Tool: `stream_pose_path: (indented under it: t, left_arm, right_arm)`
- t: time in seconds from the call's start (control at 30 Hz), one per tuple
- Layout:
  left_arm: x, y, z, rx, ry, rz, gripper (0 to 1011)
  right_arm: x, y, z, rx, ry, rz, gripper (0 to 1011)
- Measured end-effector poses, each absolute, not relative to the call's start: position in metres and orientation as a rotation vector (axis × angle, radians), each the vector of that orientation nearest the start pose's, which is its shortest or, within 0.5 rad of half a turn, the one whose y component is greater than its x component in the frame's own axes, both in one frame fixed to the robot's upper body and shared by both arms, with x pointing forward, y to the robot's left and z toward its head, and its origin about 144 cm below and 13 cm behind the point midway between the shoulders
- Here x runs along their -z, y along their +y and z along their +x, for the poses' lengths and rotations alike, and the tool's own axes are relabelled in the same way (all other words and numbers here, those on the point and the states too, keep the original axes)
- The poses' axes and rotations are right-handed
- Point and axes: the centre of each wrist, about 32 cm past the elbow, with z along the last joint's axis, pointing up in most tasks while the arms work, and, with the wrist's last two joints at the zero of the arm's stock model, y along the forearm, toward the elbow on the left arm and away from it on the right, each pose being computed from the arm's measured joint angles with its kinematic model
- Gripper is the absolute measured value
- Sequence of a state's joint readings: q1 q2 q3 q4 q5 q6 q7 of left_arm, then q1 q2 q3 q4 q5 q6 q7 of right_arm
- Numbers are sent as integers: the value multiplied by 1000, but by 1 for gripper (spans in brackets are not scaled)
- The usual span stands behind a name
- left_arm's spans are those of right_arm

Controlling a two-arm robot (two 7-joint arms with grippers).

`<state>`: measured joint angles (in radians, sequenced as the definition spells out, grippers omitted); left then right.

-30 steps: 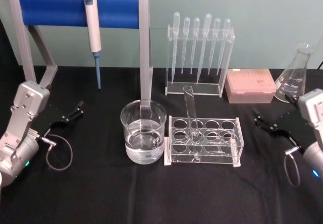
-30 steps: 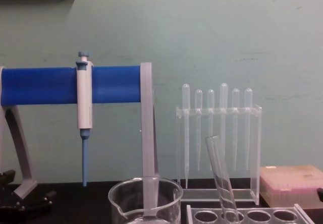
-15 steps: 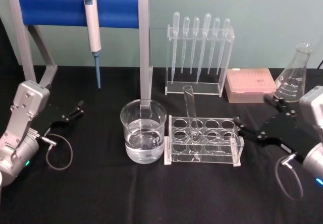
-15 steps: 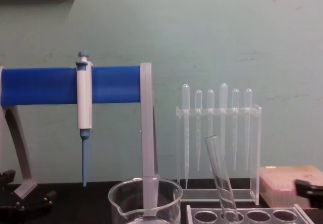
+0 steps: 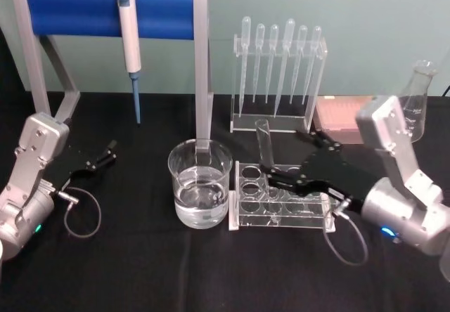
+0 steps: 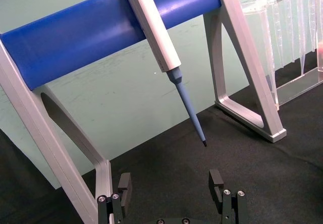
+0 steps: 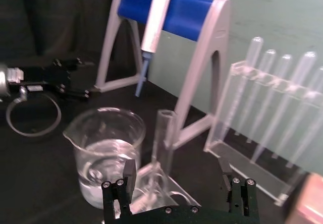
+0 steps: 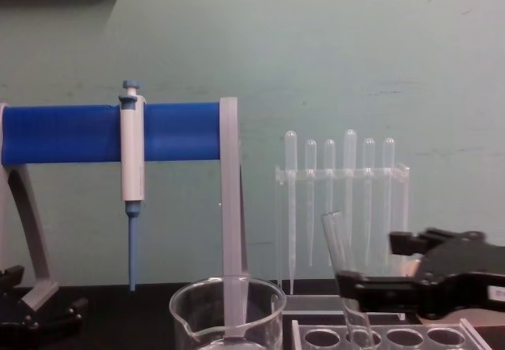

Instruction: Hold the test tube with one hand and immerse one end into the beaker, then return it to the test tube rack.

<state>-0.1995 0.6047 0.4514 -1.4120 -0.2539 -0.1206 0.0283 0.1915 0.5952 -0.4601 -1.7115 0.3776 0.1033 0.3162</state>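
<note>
The test tube (image 5: 266, 143) leans in the clear rack (image 5: 318, 210), its open rim up; I also see the test tube (image 7: 162, 135) and the test tube (image 8: 345, 267) in the right wrist and chest views. The beaker (image 5: 200, 182), part full of water, stands just left of the rack. My right gripper (image 5: 291, 159) is open over the rack. One of its fingers is on each side of the tube's line and neither touches the tube. The right gripper (image 7: 176, 176) shows the tube ahead of its gap, nearer one finger. My left gripper (image 5: 98, 157) rests open at the far left.
A blue-barred stand (image 5: 109, 13) holds a blue-tipped pipette (image 5: 129, 38) behind the beaker. A rack of plastic pipettes (image 5: 278, 73), a pink tip box (image 5: 337, 112) and a conical flask (image 5: 416, 101) line the back right. Black cloth covers the table's front.
My right arm has swung in from the right edge to the rack, bringing its open fingers up to the test tube. The left arm, tube and beaker have not moved.
</note>
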Motion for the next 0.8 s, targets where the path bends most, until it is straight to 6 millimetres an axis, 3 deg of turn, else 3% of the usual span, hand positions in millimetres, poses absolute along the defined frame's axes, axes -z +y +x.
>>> stream_pose_path:
  t: [0.47,0.8]
  left_arm:
    - [-1140,310,489,-1248,-285,304,1000]
    - [-1140,310,489,-1248,-285,304,1000]
  right_arm:
    - [-1209,-228,494,769,-45,-218,1002]
    - [-1211,-224,504,781,-21,-239,786]
